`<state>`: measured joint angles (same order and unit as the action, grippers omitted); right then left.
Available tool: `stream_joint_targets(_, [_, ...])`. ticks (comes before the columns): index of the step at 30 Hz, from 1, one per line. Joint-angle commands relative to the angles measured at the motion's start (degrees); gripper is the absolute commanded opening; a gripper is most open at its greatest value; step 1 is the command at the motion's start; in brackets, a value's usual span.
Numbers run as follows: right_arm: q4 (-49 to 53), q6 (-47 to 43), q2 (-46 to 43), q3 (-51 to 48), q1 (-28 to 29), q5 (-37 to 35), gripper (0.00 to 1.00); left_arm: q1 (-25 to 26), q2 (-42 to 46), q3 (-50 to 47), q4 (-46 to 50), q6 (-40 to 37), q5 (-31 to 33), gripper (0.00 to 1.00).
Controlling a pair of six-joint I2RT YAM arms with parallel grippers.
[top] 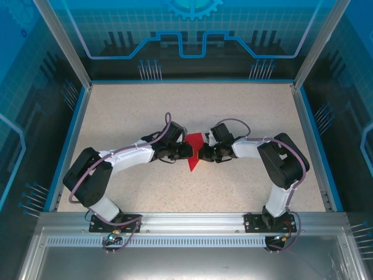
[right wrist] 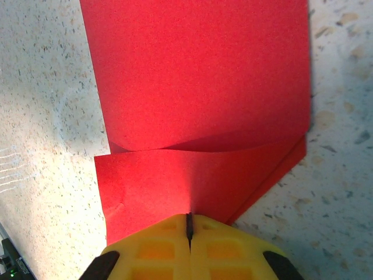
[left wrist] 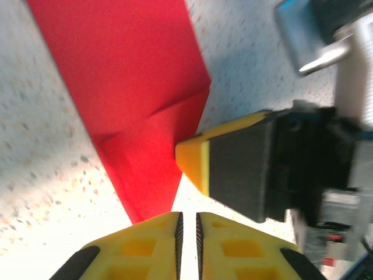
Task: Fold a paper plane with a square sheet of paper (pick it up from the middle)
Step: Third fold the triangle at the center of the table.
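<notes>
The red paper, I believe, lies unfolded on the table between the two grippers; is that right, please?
Not quite: the red paper is already folded, its layers overlapping, as the right wrist view shows. It does lie on the table between the left gripper and right gripper.

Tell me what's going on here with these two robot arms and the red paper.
Two robot arms are folding a red sheet of paper at the middle of the table. The sheet is partly folded, with one end brought to a point. The right gripper is shut on the paper's edge. The left gripper sits just off the pointed tip, barely open, with nothing between its fingers.
</notes>
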<state>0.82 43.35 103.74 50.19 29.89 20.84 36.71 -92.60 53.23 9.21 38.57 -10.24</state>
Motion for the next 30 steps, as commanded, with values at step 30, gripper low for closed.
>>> stream_joint_targets(30, [0.1,-2.6,-2.9,-0.1,0.1,4.6,0.09,1.7,-9.7,-2.5,-6.2,5.1,-5.2,0.02])
